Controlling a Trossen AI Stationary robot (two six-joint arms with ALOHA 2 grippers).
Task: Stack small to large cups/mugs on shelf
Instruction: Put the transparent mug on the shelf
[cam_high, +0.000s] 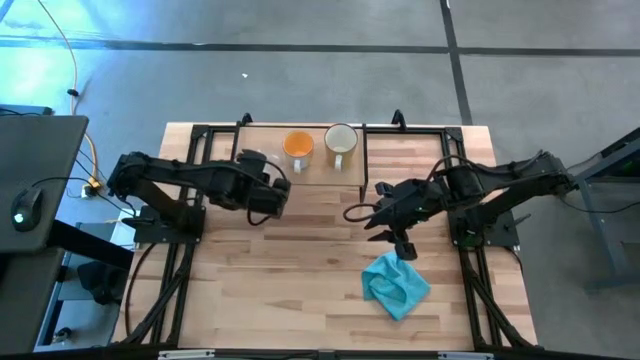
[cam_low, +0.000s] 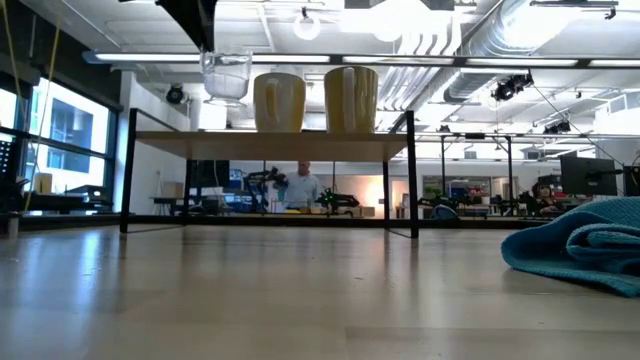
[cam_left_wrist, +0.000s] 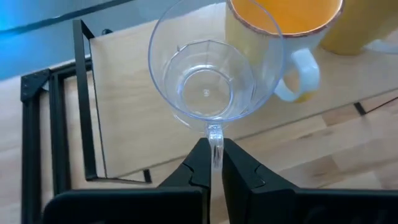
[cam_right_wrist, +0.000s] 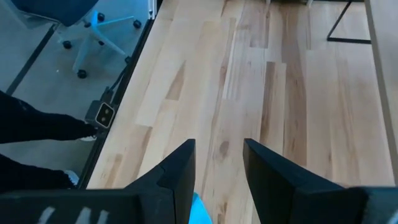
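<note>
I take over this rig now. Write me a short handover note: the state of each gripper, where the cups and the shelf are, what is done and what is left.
Left gripper: shut on the handle of the clear glass cup, held just above the shelf, beside the orange mug.
Right gripper: open, empty, over the bare table near the teal cloth.
Done: orange mug and cream-white mug stand side by side on the shelf.
Left: set the glass cup down next to the orange mug, release, and pull the arm back.

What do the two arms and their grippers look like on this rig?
Both arms are dark, jointed and bulky. The left gripper has two flat black fingers tapering to narrow tips. The right gripper has matching black angular fingers, and a black cable loops beside that arm.
</note>
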